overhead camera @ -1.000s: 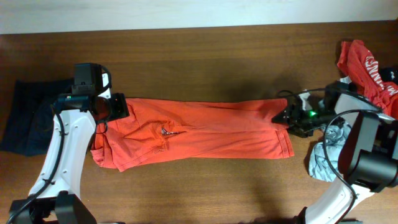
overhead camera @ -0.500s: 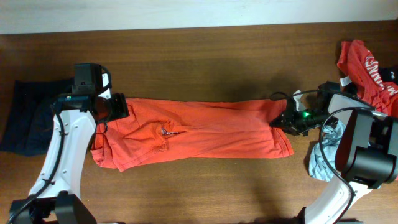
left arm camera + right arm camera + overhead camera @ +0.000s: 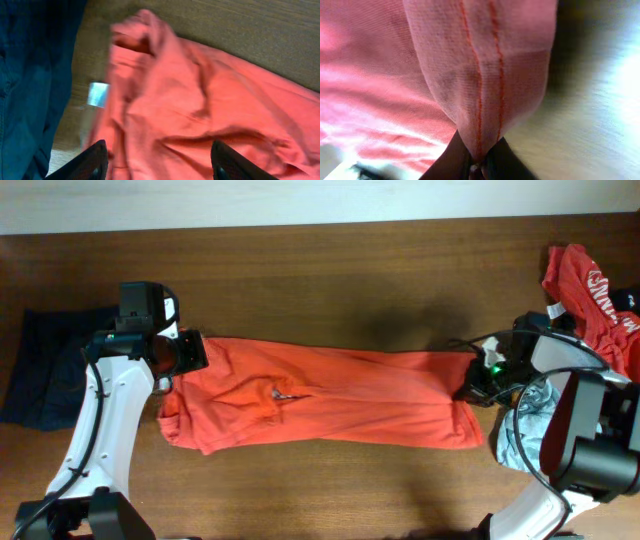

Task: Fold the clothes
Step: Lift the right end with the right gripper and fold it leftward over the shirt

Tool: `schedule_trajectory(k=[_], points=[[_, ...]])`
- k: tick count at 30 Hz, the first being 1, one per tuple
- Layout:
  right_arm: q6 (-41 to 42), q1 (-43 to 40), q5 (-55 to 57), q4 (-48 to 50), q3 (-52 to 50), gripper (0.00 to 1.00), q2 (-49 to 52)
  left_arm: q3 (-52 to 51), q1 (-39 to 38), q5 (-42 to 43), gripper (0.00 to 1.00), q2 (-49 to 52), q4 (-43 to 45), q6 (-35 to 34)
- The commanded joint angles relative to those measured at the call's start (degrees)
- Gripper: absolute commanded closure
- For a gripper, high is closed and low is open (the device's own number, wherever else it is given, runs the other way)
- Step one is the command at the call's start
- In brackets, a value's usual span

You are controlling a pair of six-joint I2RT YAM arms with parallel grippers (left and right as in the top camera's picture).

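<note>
Overhead: orange garment (image 3: 330,395) lay stretched lengthwise across the table (image 3: 330,270), with the left gripper (image 3: 188,352) at its bunched left end and the right gripper (image 3: 468,388) at the middle of the right hem. Left wrist: fingers (image 3: 95,160) were spread wide, gripping nothing, over rumpled cloth beside a dark blue garment (image 3: 30,75). Right wrist: jaws were pinched tight on the doubled hem (image 3: 480,100). Judged: smoothing before the fold. The left should take the bunch first, then both should draw low and evenly so the hem doesn't slip.
</note>
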Motion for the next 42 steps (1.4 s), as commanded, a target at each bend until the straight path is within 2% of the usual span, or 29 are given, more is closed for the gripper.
schedule_trajectory(k=[1, 5, 8, 20, 25, 32, 42], points=[[1.9, -0.2, 18.8, -0.5, 1.2, 0.96, -1.3, 0.1, -0.1, 0.6, 0.34, 0.3, 0.4, 0.3], [2.0, -0.2, 23.6, -2.5, 4.6, 0.96, -2.7, 0.1, -0.1, 0.6, 0.34, 0.3, 0.8, 0.3], [2.8, -0.2, 27.3, -8.3, 11.9, 0.96, -2.7, 0.1, -0.1, 0.6, 0.34, 0.2, 0.8, 0.3], [2.7, 0.3, 27.3, -24.4, 37.8, 0.96, -2.8, 0.2, 1.7, 0.6, 0.34, -0.1, 1.6, 0.3], [2.7, 2.1, 27.3, -29.3, 44.7, 0.96, -2.8, 0.2, 3.4, 0.6, 0.34, -0.1, 1.6, 0.3], [2.8, 10.1, 27.0, -33.2, 49.1, 0.96, -3.0, 0.2, 4.3, 0.6, 0.34, -0.1, 1.4, 0.3], [10.6, 28.8, 23.2, -35.4, 53.6, 0.96, -3.0, 0.2, 4.5, 0.0, 0.34, -0.3, 1.4, 0.3]])
